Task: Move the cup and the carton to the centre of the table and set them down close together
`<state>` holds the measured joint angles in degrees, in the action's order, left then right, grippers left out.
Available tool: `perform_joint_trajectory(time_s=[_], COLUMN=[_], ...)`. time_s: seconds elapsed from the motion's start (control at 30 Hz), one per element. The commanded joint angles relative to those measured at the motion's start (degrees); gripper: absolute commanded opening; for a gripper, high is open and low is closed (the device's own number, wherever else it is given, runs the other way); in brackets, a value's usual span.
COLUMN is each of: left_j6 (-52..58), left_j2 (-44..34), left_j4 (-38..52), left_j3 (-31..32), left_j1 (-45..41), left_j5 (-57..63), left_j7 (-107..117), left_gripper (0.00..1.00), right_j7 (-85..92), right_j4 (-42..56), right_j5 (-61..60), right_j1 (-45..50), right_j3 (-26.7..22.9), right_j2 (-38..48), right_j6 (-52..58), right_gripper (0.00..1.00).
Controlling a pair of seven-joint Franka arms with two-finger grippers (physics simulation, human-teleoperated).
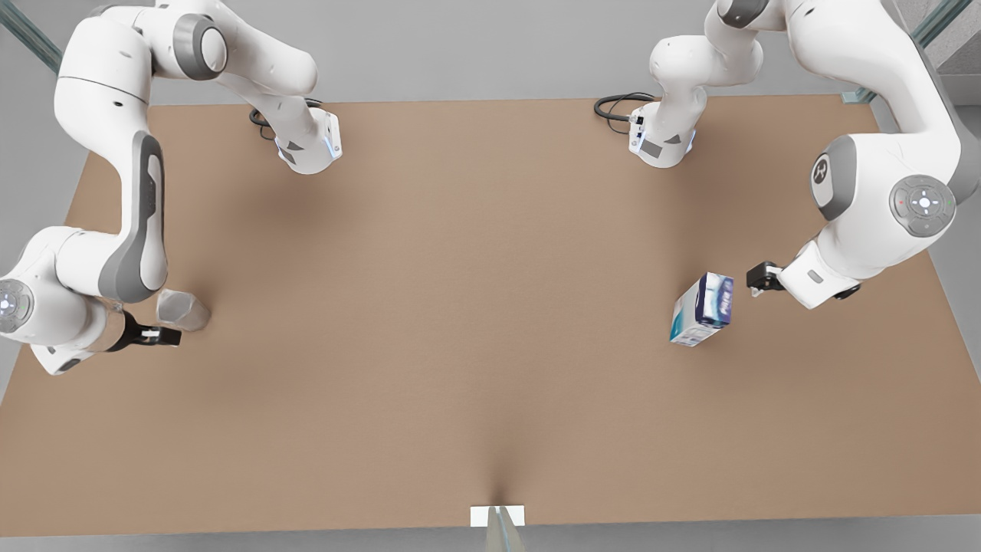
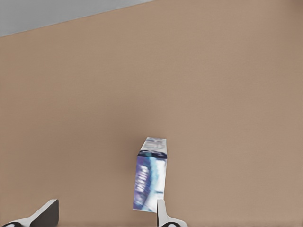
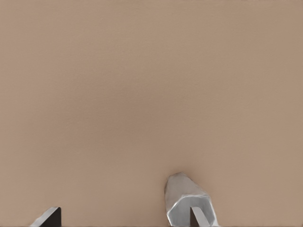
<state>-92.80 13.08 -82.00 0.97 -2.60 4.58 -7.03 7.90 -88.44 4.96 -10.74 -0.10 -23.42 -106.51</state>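
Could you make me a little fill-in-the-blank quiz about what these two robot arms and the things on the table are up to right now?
1. The left gripper is nearest the white and blue ____.
2. The right gripper is beside the silvery ____.
3. The carton and the cup are far apart, near ____ sides of the brown table.
4. Both grippers' fingers are ____, gripping nothing.

Missing words: carton; cup; opposite; open
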Motion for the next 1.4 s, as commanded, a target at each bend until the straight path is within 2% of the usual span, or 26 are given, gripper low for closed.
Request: perform_joint_trajectory(time_s=[0.0,0.07,0.17,0.3,0.77,0.93,1.37], left_j6=[0.0,0.0,-0.1,-0.3,0.0,0.0,0.1], left_j2=[0.0,0.7,0.8,1.1,2.1,2.3,2.3], left_j4=[0.0,0.0,0.0,0.1,0.0,0.1,0.0], left_j3=[0.0,0.0,0.0,0.0,0.0,0.0,0.0], left_j1=[0.0,0.0,0.0,0.0,0.0,0.0,0.0], left_j5=[0.0,0.0,0.0,0.0,0.0,0.0,0.0], left_j7=[0.0,0.0,0.0,0.0,0.1,0.1,0.0], left_gripper=[1.0,1.0,1.0,1.0,1.0,1.0,1.0], right_j7=[0.2,0.2,1.1,5.0,10.5,10.5,13.0], right_j4=[-0.7,-7.4,-19.7,-25.9,-28.0,-32.4,-34.7], right_j5=[-0.1,-1.1,-1.2,-1.2,-0.9,-0.8,-0.5], right_j1=[-0.1,0.5,1.7,0.9,-3.9,-4.9,-6.8], right_j3=[0.0,0.3,0.5,0.5,-0.1,-0.1,-0.1], right_j2=[0.2,5.6,11.7,12.0,6.1,7.1,5.9], right_j6=[-0.3,-0.2,-7.9,-14.1,-23.2,-25.3,-29.8], right_gripper=[1.0,1.0,1.0,1.0,1.0,1.0,1.0])
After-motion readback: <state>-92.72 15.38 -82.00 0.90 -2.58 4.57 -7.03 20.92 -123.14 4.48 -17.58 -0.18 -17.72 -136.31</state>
